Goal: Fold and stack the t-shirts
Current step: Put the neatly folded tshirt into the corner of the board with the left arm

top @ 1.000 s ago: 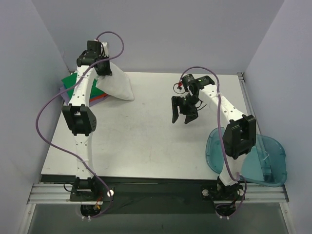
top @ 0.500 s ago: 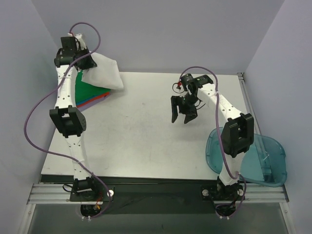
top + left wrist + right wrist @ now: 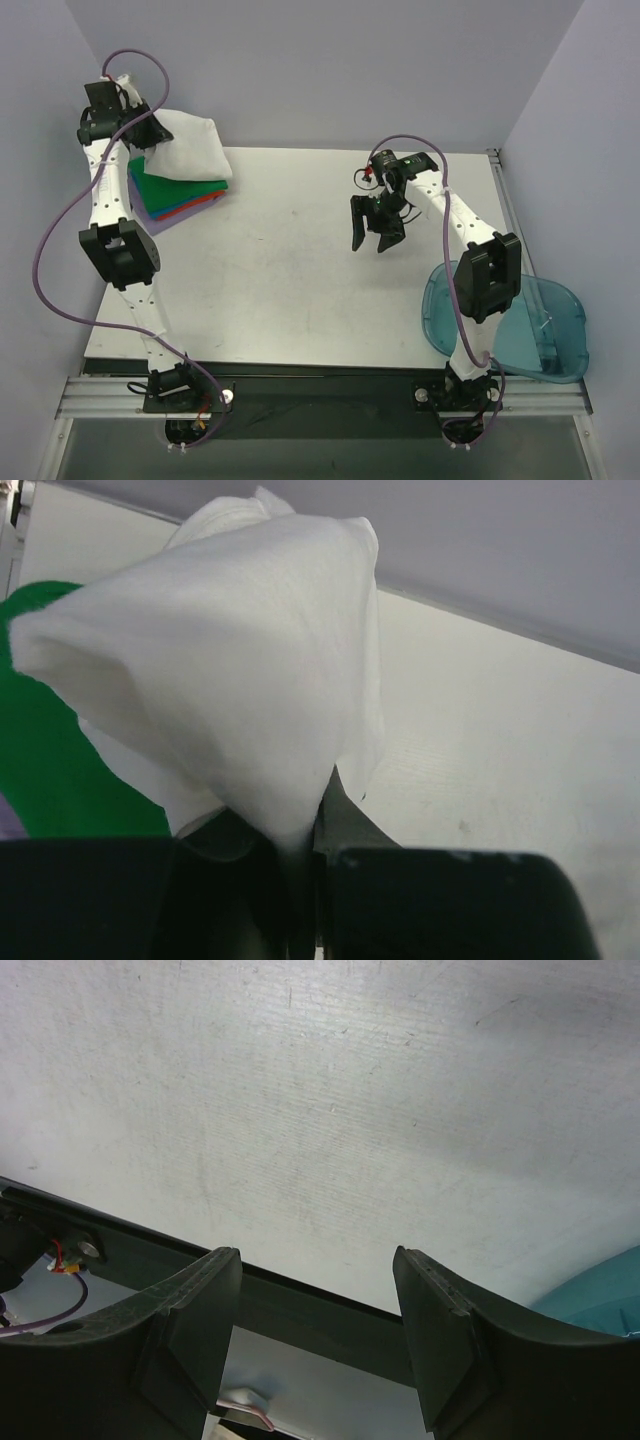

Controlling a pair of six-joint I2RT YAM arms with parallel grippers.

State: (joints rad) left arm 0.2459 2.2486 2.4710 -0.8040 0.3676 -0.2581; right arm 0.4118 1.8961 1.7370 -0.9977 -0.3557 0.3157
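A folded white t-shirt (image 3: 188, 148) hangs over the back of a stack of folded t-shirts at the table's far left corner. The stack has a green shirt (image 3: 175, 190) on top, with red-orange, blue and lavender (image 3: 158, 220) edges showing below it. My left gripper (image 3: 140, 133) is shut on the white shirt's edge, raised above the stack. In the left wrist view the white shirt (image 3: 230, 660) bunches out from the left gripper (image 3: 300, 850), with the green shirt (image 3: 40, 750) beneath. My right gripper (image 3: 376, 232) hovers open and empty over mid-table; the right wrist view shows that gripper (image 3: 318, 1260) with only bare table between its fingers.
A translucent blue plastic bin (image 3: 545, 325) overhangs the table's near right corner, and its rim (image 3: 600, 1300) shows in the right wrist view. Grey walls close in behind and to the left of the stack. The table's near edge (image 3: 300, 1310) runs well to the near side of the right fingers.
My left arm has swung left and back, carrying the white shirt from the stack's right side to over its back. The right arm has not moved.
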